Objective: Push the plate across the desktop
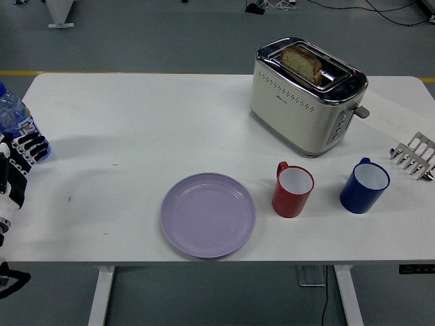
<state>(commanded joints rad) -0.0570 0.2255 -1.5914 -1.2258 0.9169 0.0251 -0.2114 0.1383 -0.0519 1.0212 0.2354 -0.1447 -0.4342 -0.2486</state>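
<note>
Left hand [19, 159] sits at the desk's [136, 122] left edge, partly cut off by the frame, fingers [32, 144] stretched out flat and holding nothing, fingertips just in front of the bottle [11, 115]. The lilac plate [208, 214] lies untouched near the front edge, a little left of centre, well apart from that hand. Right of it stand the red mug [293, 189] and blue mug [365, 185], with the toaster [306, 95] behind and a metal rack [414, 156] at the right edge.

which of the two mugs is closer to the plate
The red mug, standing just right of the round lilac plate. The blue mug stands farther right, beyond the red one.
</note>
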